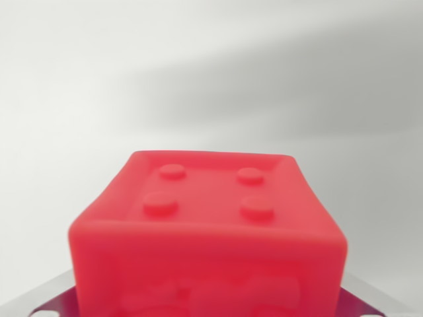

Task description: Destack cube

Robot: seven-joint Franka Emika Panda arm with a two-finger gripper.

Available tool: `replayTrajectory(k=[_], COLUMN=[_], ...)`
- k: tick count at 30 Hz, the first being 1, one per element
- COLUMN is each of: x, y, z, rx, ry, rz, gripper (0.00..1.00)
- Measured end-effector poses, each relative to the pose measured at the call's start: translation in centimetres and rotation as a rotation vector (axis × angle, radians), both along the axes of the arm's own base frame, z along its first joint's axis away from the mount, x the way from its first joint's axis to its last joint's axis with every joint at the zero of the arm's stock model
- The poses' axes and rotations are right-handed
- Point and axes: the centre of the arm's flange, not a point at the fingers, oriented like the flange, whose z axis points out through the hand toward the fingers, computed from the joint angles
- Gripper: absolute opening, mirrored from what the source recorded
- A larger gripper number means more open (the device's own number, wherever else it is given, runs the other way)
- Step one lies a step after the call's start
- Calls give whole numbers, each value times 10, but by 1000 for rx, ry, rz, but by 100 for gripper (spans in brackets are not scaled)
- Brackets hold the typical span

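A red cube [208, 224] fills the lower middle of the wrist view, very close to the camera and slightly blurred. The face turned towards me has a raised rim and four round studs. Grey metal parts of my gripper [208, 307] show at both bottom corners, one finger [46, 297] on the wrist view's left and one on its right. The cube sits tight between them, so the gripper looks shut on it. The fingertips themselves are hidden behind the cube. No second cube is in view.
Behind the cube lies a plain white surface [211, 59]. A soft grey shadow band [297, 99] crosses it from the middle to the wrist view's right.
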Motion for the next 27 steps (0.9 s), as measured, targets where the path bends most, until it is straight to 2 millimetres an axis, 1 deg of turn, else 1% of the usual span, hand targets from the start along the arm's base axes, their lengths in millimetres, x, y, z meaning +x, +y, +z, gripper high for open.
replayTrajectory(k=[27], x=[44], y=[-30], z=[-13], rx=[-2], ry=[1], rz=[26], gripper=[0])
